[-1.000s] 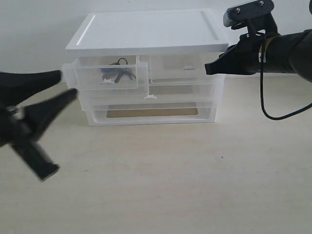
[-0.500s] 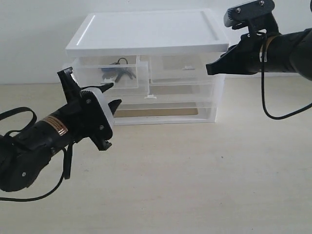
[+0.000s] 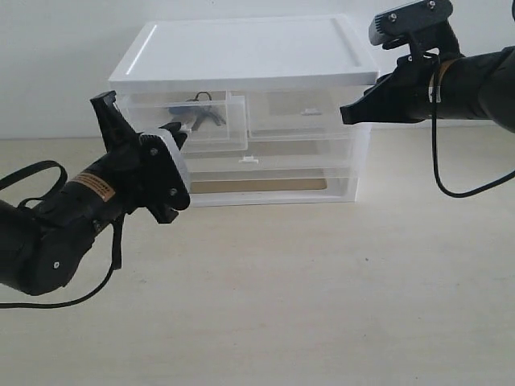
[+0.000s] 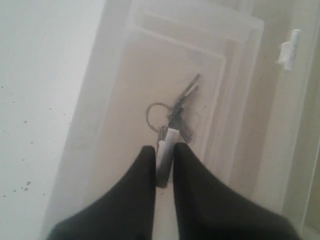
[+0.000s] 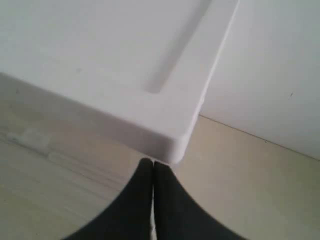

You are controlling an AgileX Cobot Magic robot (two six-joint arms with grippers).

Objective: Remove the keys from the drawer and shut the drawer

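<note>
Left black fingers [image 4: 142, 172] pinch white handle of clear-frosted plastic drawer, with bunch of silver metal keys [image 4: 176, 112] inside. Right black fingers [image 5: 142, 187] closed together.

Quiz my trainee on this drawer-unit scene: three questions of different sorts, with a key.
1. True or false: the drawer holding the keys is pushed fully shut.
2. Multiple choice: the left gripper is closed on A) the drawer's white handle, B) the keys, C) nothing at all.
3. Fill the blank: the right gripper, shut, has its tips at a ____ of the unit's white top.
Key: 1 false, it stands pulled out. 2 A. 3 corner.
</note>
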